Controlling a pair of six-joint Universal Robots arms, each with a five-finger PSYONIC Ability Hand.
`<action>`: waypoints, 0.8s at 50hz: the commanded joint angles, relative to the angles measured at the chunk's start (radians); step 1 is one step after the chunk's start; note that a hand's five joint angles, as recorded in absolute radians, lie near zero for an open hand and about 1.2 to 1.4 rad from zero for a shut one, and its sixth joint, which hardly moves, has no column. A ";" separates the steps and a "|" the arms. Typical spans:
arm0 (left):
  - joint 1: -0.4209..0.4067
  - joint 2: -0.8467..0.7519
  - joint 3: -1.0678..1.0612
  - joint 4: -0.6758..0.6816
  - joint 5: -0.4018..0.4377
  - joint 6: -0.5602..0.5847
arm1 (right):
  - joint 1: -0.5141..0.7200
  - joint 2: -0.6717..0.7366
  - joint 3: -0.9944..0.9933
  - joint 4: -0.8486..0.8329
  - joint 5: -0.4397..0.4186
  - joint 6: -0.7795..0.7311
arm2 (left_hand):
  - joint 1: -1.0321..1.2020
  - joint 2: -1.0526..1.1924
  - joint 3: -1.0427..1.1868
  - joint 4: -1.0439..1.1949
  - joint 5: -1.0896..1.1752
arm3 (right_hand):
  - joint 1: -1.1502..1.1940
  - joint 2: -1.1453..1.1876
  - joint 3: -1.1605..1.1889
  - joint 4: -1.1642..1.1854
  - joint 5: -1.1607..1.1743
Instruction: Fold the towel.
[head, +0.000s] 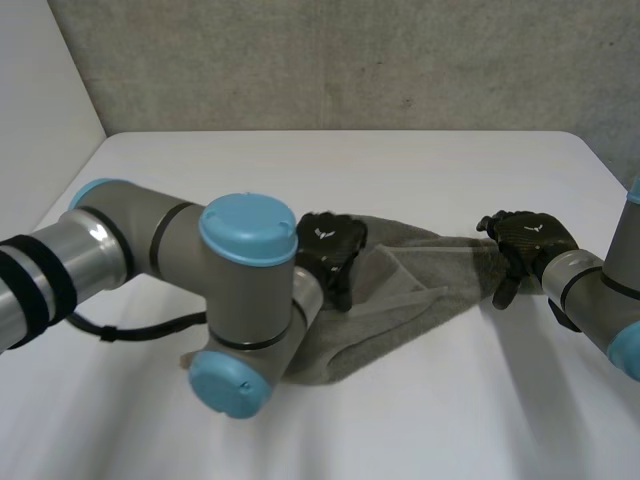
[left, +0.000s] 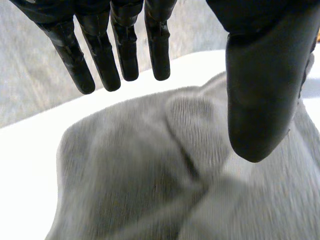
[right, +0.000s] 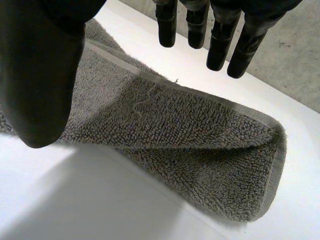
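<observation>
Currently, the rumpled grey towel (head: 410, 295) is overhung by the left hand (head: 330, 248) and, at its folded end, the right hand (head: 530, 240), both held wide open.

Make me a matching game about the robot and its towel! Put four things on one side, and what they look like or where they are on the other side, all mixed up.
Things:
1. towel
2. table
3. left hand
4. right hand

Descriptions:
A. white and flat
B. open, at the towel's right end
C. grey and rumpled
D. open, over the towel's left part

Pairs: 1-C, 2-A, 3-D, 4-B.
</observation>
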 joint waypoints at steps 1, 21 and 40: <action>-0.056 -0.092 0.180 0.018 0.001 -0.003 | 0.000 0.001 -0.003 -0.002 0.000 -0.002 | 0.028 0.034 0.030 0.029 0.066 | -0.053 -0.061 -0.071 -0.079 -0.060; -0.127 -0.374 0.490 -0.089 0.095 -0.018 | -0.011 0.013 -0.011 -0.007 -0.002 -0.043 | 0.242 0.248 0.244 0.243 0.280 | -0.053 -0.061 -0.071 -0.079 -0.060; -0.125 -0.439 0.556 -0.097 0.093 -0.006 | -0.011 0.020 -0.011 -0.007 -0.002 -0.044 | 0.615 0.620 0.617 0.616 0.653 | -0.053 -0.061 -0.071 -0.079 -0.060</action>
